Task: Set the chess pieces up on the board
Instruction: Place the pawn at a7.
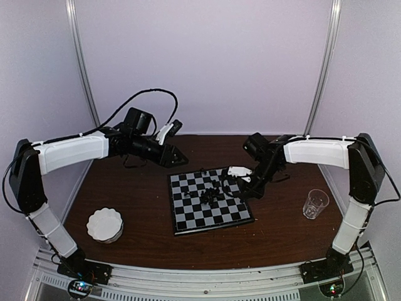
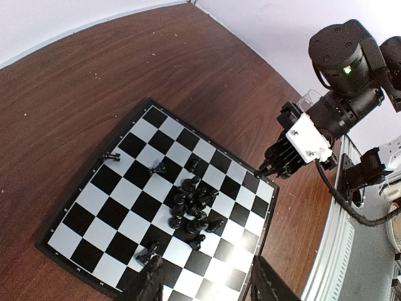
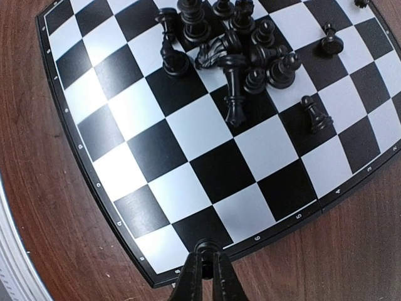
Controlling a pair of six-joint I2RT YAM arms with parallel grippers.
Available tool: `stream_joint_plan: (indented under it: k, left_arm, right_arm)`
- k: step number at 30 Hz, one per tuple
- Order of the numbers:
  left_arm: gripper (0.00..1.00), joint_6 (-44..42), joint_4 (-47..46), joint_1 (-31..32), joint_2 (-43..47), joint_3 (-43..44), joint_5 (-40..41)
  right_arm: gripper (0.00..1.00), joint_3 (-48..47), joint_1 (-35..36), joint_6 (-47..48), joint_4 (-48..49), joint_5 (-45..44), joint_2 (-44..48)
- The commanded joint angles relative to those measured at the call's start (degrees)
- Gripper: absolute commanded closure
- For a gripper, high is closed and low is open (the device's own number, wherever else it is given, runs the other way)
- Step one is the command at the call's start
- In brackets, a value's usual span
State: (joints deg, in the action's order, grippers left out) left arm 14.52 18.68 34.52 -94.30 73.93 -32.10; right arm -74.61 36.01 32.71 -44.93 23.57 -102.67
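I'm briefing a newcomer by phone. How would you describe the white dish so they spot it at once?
Find the chessboard in the middle of the brown table. Left of it, toward the near edge beside the left arm, sits the dish. It is round, white and scallop-rimmed, unlike the clear cup on the board's right.

chess pieces (image 1: 212, 194) heaped on board (image 1: 188, 219), cup (image 1: 314, 204) right

Pieces (image 1: 211, 193) crowd the middle of the board (image 1: 188, 221), several toppled, while the board's lower rows stand open in the top view. The right tool (image 3: 207, 254), fingers pressed together, blocks the board's right edge. A dish (image 1: 104, 224) at lower left and a cup (image 1: 314, 202) at right flank bare bench (image 1: 150, 244).
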Motion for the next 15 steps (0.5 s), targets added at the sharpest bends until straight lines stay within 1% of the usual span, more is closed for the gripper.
stream_joint_plan:
  k: [1, 15]
  left_arm:
    - [0.52, 0.61, -4.13, -0.42, 1.3, -1.78, 1.07]
    - [0.52, 0.95, -4.26, -0.42, 1.97, -3.1, 1.29]
  right_arm:
    - [0.96, 1.06, 0.42, 0.6, 0.75, -2.69, -0.65]
    - [0.92, 0.7, 1.78, 1.04, 0.92, -3.0, -3.23]
